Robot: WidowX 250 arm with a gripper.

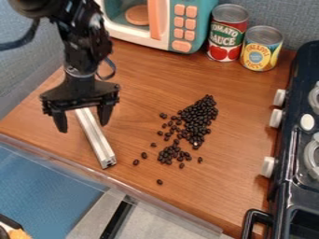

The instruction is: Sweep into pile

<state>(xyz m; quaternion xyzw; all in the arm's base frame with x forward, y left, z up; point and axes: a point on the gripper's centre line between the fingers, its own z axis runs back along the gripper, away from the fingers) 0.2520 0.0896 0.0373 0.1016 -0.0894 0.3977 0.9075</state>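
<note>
My gripper [82, 125] hangs over the left part of the wooden counter with its two fingers spread apart. A silver metal bar [96, 139] lies slanted on the counter, its upper end partly hidden behind the gripper and its lower end near the front edge. Whether the fingers touch the bar, I cannot tell. To the right of the bar are the black beans [198, 115], dense toward the upper right and looser toward the lower left. A few single beans lie apart, one of them [159, 182] closer to the counter's front edge.
At the back stands a toy microwave [209, 21], with a tomato sauce can [226, 35] and a pineapple can [261, 49] beside it. A black toy stove [293, 154] with white knobs borders the right side. The wooden counter [230, 186] ends in a clear-edged front.
</note>
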